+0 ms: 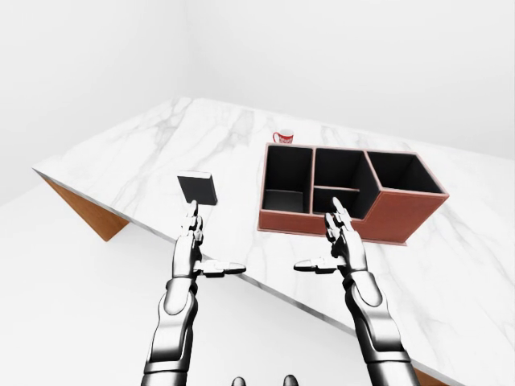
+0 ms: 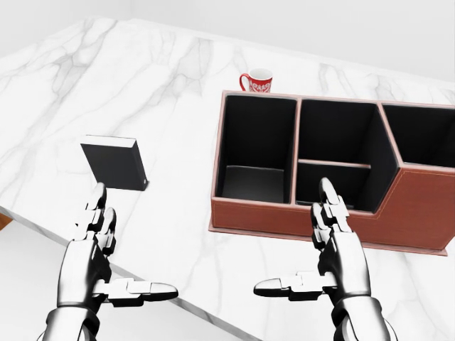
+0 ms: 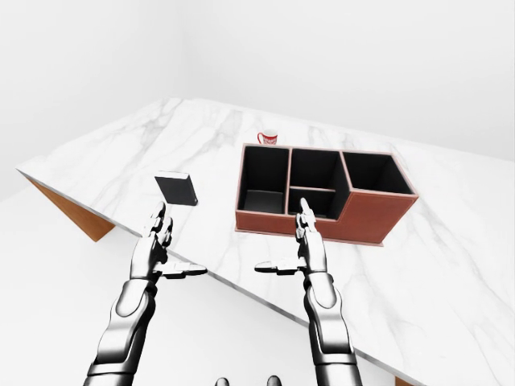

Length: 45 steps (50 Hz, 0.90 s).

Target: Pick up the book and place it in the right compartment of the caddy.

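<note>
Lowest in the head view, the left robot hand (image 2: pixel 96 259) stood in the lower left of the frame with its fingers straight and its thumb stretched out sideways, released and holding nothing. The right robot hand (image 2: pixel 328 256) mirrored it in the lower right, likewise released, its thumb pointing toward the left of the frame. Both hung over the near edge of the white marble worktop (image 2: pixel 170 106), which ran diagonally across the bottom of the frame.

Just above the left robot hand's fingertips, in the left middle of the head view, the book (image 2: pixel 114 163) stood upright on the worktop, dark-covered, with a pale strip of page edges along its top side. It was apart from both hands and well to the left of the caddy (image 2: pixel 313 222).

The caddy, brown outside and black inside, filled the right half of the head view, above the right robot hand. Its compartments were all empty, the right one partly cut by the frame edge.

Farthest, at the upper centre, a red-and-white mug (image 2: pixel 257 81) stood just beyond the caddy's far wall.
</note>
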Tool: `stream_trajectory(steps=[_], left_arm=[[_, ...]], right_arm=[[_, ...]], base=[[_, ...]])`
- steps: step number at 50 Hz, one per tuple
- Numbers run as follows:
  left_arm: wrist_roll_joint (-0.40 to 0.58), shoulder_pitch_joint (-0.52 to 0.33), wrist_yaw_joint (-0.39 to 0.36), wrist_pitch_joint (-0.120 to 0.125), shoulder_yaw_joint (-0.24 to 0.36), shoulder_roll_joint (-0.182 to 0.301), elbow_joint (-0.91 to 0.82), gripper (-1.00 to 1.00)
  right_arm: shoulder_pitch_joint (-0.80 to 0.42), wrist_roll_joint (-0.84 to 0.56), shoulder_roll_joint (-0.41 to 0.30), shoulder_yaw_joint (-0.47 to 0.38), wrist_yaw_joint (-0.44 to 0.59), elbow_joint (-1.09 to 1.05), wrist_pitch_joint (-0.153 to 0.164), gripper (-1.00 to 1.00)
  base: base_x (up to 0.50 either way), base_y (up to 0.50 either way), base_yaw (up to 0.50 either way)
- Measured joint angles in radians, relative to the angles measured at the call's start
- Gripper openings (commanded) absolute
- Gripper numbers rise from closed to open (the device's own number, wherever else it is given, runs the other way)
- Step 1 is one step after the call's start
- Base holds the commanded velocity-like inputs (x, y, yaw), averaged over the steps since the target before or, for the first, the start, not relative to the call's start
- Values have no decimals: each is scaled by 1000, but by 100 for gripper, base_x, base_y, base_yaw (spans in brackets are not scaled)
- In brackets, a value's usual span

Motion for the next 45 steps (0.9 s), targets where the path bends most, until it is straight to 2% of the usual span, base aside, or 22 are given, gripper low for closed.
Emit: stream_trajectory(steps=[12, 21, 32, 45], left_arm=[[0, 0, 0, -2, 1, 0, 2, 100], [-28, -8, 14, -17, 12, -3, -11, 100], [-80, -22, 50, -81, 33, -3, -31, 100], [-113, -24, 81, -81, 45, -2, -49, 100]], right_arm=[[0, -1, 0, 0, 0, -1, -1, 100], [5, 4, 2, -3, -6, -20, -8, 100], [10, 21, 4, -14, -26, -56, -60, 100], [7, 36, 4, -22, -50, -77, -108, 100]], base=[[0, 0, 0], [0, 0, 0], [0, 0, 0], [0, 0, 0]])
